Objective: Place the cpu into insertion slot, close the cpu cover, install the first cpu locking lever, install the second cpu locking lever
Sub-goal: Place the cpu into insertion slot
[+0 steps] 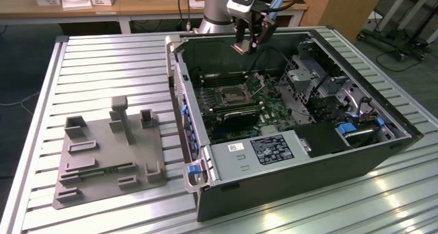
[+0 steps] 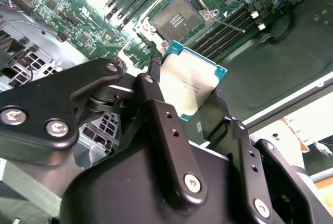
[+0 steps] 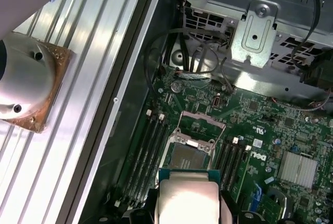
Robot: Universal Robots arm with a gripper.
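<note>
The open computer case (image 1: 287, 180) lies on its side on the slatted worktop (image 1: 102, 59). Inside it, the green board (image 1: 274, 108) carries the socket (image 1: 228, 96), which is bare with its cover (image 3: 202, 122) swung up. Farther back, above the case, the jaws pinch the chip (image 2: 192, 81) by two opposite edges, open only as wide as it, clear above the socket.

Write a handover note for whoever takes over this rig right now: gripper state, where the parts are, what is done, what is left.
Gripper: shut on the cpu, held by its edges above the motherboard inside the open computer case.
Insertion slot: empty, pin field exposed, below the cpu in both wrist views.
Cpu cover: swung open at the slot's far edge.
Done: cpu picked up and brought over the board.
Left: seat the cpu, close the cover, both lever steps.
</note>
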